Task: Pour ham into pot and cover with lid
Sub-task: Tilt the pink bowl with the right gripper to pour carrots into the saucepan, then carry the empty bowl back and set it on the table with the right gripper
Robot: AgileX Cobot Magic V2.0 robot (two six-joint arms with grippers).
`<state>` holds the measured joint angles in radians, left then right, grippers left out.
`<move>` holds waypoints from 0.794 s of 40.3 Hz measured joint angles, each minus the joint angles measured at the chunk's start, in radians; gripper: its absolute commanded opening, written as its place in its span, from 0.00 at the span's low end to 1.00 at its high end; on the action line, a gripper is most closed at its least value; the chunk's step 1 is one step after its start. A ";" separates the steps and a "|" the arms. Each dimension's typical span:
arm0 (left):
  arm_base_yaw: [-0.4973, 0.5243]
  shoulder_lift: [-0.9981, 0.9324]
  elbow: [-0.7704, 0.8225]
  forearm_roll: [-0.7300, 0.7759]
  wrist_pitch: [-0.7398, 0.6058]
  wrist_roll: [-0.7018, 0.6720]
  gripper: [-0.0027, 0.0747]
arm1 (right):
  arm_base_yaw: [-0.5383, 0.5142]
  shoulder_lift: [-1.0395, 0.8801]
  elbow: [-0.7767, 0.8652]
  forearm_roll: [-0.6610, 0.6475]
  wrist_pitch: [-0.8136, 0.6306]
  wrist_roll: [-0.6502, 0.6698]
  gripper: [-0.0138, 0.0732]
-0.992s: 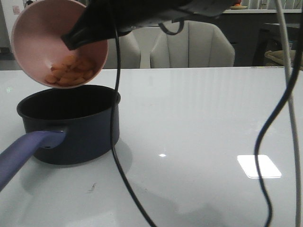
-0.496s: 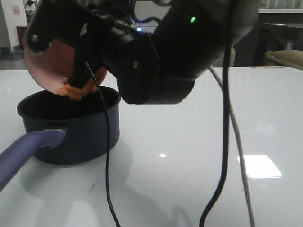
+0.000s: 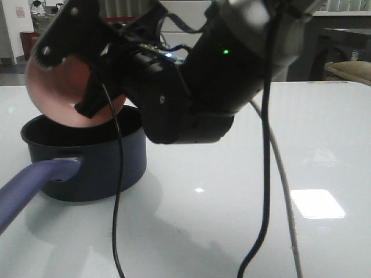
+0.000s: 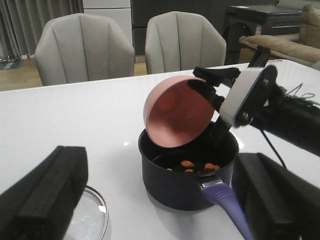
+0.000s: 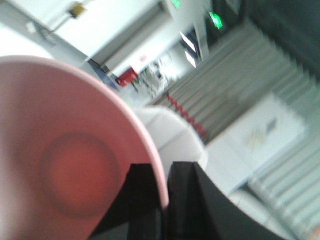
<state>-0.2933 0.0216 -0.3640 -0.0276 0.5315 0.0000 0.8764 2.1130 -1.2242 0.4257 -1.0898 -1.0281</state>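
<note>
Over the bench (image 3: 243,174), my right gripper (image 5: 162,200) tips the pink bowl (image 4: 175,117) on its side above the pot (image 4: 187,172), its fingers (image 5: 187,200) clenched on the bowl's rim, one inside and one outside. The bowl's inside shows bare in both wrist views, and the ham (image 4: 197,166) lies as a few orange chunks on the pot's dark floor, so I judge the pour to be done or all but done. The pot stands upright with its purple-blue handle (image 3: 32,185) reaching toward the robot. The lid (image 4: 87,215) lies flat on the bench near the pot, seen only at the edge of the left wrist view. My left gripper (image 4: 160,210) is held well above the bench with fingers (image 4: 45,195) spread wide, grasping nothing. As I read it, the next move calls for righting the bowl and carrying it clear of the pot's mouth, then bringing the left fingers down on the lid's knob, which I cannot see here.
</note>
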 measured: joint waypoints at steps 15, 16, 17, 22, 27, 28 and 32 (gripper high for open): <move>0.000 0.000 0.000 0.000 0.000 0.000 0.84 | -0.017 -0.262 0.000 0.205 0.609 0.261 0.31; 0.000 0.000 0.000 0.000 0.000 0.000 0.84 | -0.019 -0.276 0.000 0.212 0.663 0.261 0.31; 0.000 0.000 0.000 0.000 0.000 0.000 0.84 | -0.023 -0.290 0.000 0.222 0.702 0.263 0.31; 0.000 0.000 0.000 0.000 0.000 0.000 0.84 | -0.050 -0.371 0.000 0.280 0.911 0.265 0.31; 0.000 0.000 0.000 0.000 0.000 0.000 0.84 | -0.110 -0.441 0.000 0.301 1.068 0.266 0.31; 0.000 0.000 0.000 0.000 0.000 0.000 0.84 | -0.129 -0.456 0.000 0.302 1.090 0.266 0.31; 0.000 0.000 0.000 0.000 0.000 0.000 0.84 | -0.205 -0.502 0.000 0.303 1.220 0.260 0.31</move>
<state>-0.2933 0.0216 -0.3640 -0.0276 0.5315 0.0000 0.6712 1.6109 -1.2242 0.7287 0.1305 -0.7680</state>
